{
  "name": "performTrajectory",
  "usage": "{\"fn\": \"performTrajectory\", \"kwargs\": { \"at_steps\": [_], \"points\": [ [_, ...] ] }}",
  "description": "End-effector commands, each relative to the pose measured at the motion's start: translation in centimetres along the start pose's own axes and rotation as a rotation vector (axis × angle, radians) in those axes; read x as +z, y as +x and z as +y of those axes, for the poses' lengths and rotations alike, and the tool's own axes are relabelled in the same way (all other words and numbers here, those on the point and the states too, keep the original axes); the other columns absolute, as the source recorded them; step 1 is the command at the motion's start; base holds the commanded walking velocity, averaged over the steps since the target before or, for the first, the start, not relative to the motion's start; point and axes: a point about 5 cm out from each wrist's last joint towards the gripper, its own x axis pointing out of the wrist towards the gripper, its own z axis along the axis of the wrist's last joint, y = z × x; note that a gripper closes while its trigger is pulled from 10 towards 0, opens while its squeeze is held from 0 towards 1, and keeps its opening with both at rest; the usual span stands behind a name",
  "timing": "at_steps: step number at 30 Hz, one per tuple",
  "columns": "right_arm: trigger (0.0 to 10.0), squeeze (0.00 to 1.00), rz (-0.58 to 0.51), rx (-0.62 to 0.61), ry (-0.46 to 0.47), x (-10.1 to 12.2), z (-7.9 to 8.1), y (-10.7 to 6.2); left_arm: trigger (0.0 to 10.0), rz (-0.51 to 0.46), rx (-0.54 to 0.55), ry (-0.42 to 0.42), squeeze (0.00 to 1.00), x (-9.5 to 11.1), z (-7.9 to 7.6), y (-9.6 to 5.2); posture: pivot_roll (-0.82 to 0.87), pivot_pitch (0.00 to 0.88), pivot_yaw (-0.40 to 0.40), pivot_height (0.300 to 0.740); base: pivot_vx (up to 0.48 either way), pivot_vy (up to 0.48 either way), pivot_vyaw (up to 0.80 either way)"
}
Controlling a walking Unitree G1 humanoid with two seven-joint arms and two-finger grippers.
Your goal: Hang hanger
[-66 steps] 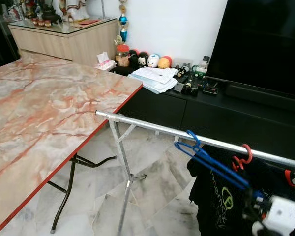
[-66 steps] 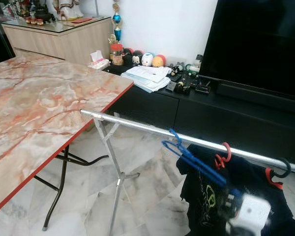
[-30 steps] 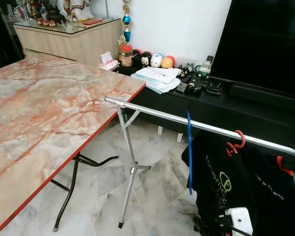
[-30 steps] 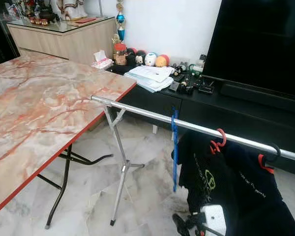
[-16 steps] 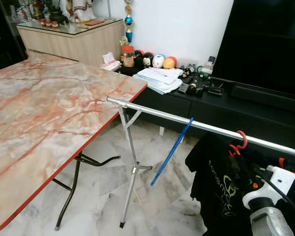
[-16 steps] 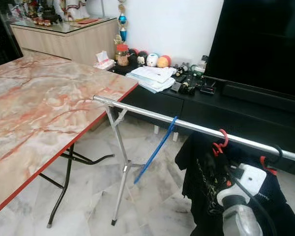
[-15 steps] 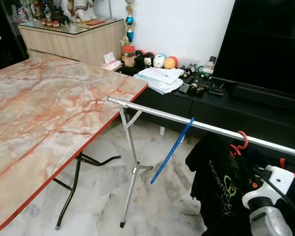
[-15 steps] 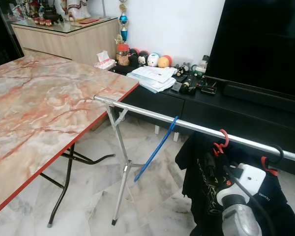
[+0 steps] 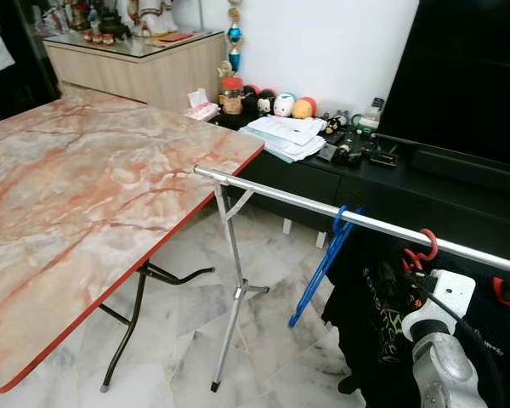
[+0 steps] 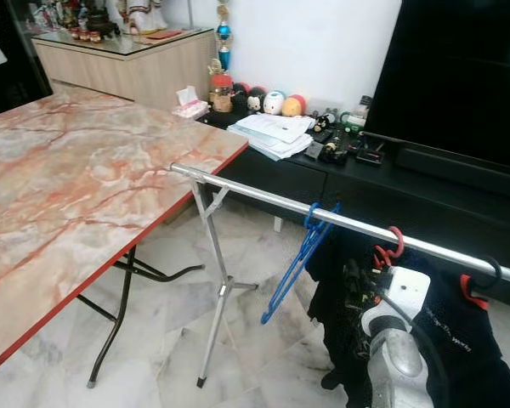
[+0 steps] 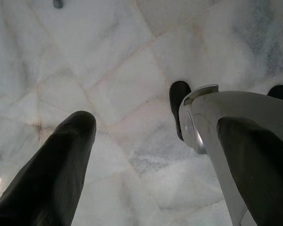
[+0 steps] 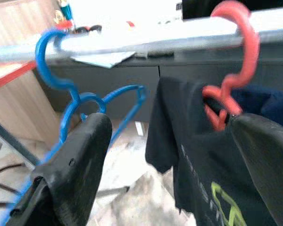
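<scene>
A blue hanger [image 10: 299, 252] hangs by its hook on the silver rail [image 10: 255, 198], its body slanting down towards the table side. In the right wrist view the blue hanger [image 12: 68, 110] is just beside one finger. My right gripper [image 10: 354, 285] is open just below the rail, between the blue hanger and a red hanger [image 12: 232, 70] that carries a black T-shirt [image 10: 446, 331]. Nothing is between its fingers. My left gripper [image 11: 155, 127] hangs open over the marble floor.
A marble-topped folding table [image 9: 85, 195] stands to the left, its corner close to the rail's end. The rack's leg [image 9: 229, 297] stands on the floor. Behind are a black TV console [image 9: 323, 183] with papers and toys, and a wooden sideboard [image 9: 144, 68].
My right gripper held the blue hanger at the rail, then let go and dropped away. The hanger now swings free on the rail, and my right arm has come back up beside it.
</scene>
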Motion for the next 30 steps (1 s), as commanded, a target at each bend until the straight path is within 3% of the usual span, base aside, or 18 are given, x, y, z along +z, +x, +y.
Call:
{"fn": "performTrajectory", "kwargs": {
  "at_steps": [1, 5, 9, 17, 25, 30],
  "points": [
    [10.0, 0.00, -0.048, -0.019, -0.024, 0.4, -0.1, -0.8, 10.0, 0.015, 0.012, -0.010, 0.00, -0.3, 0.3, -0.1, 0.07, 0.000, 0.009, 0.740, 0.000, 0.000, 0.00],
    [10.0, 0.00, -0.093, -0.073, -0.066, 0.0, -0.6, -3.8, 10.0, 0.014, 0.013, -0.006, 0.00, -0.4, 0.4, -0.1, 0.04, 0.000, 0.016, 0.740, 0.000, 0.000, 0.00],
    [10.0, 0.00, -0.085, -0.102, -0.067, -0.1, -1.1, -4.7, 10.0, 0.017, 0.009, -0.002, 0.00, -0.4, 0.3, -0.1, 0.02, 0.000, 0.011, 0.740, 0.000, 0.000, 0.00],
    [10.0, 0.00, -0.099, -0.132, -0.021, 0.6, -1.2, -3.4, 10.0, 0.017, -0.006, -0.019, 0.00, -0.5, 0.1, -0.1, 0.04, 0.000, -0.005, 0.740, 0.135, 0.000, 0.00],
    [10.0, 0.00, -0.098, -0.121, -0.009, 0.9, -0.6, -3.1, 10.0, 0.019, -0.007, -0.031, 0.00, -0.5, 0.0, -0.1, 0.04, 0.000, -0.009, 0.740, 0.304, 0.000, -0.48],
    [10.0, 0.00, -0.100, -0.124, -0.016, 0.8, -0.4, -3.1, 10.0, 0.019, -0.006, -0.036, 0.00, -0.6, -0.1, -0.1, 0.04, 0.000, -0.010, 0.740, 0.173, 0.000, 0.00]
  ]
}}
